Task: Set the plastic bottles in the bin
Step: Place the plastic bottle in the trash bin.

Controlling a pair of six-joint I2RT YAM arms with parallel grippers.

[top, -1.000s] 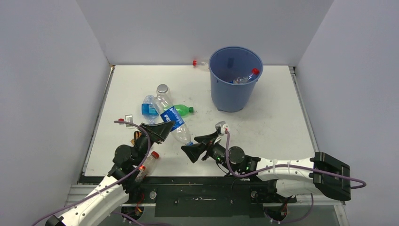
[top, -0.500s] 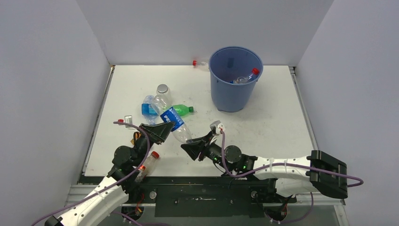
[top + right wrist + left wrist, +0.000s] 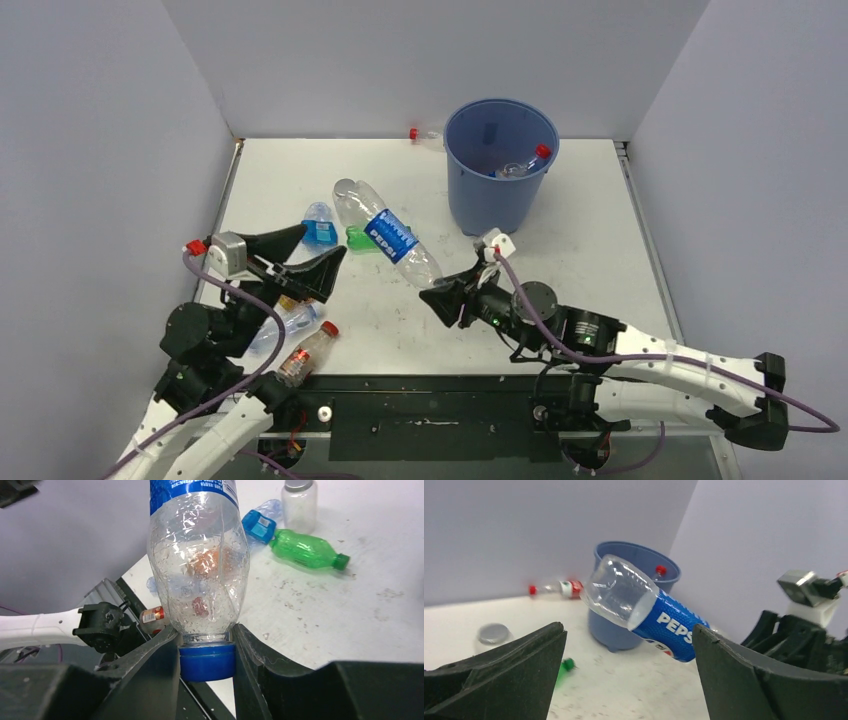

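- Black left gripper [image 3: 303, 256], at eight o'clock on the table [image 3: 600, 220], stands spread wide, gripping nothing.
- Green bottle [image 3: 357, 240] lies on its side near the middle.
- Pepsi bottle [image 3: 388, 232] hangs tilted in the air, base toward ten o'clock, right gripper [image 3: 447, 295] clenched on its blue cap [image 3: 207, 663].
- Blue bin [image 3: 490, 205] sits at one o'clock, a red-capped bottle [image 3: 525, 165] inside.

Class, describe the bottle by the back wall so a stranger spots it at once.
Find the blue bin toward the back of the table. Just left of it, at the back wall, lies a clear bottle. It lies alone, with red cap and red label.
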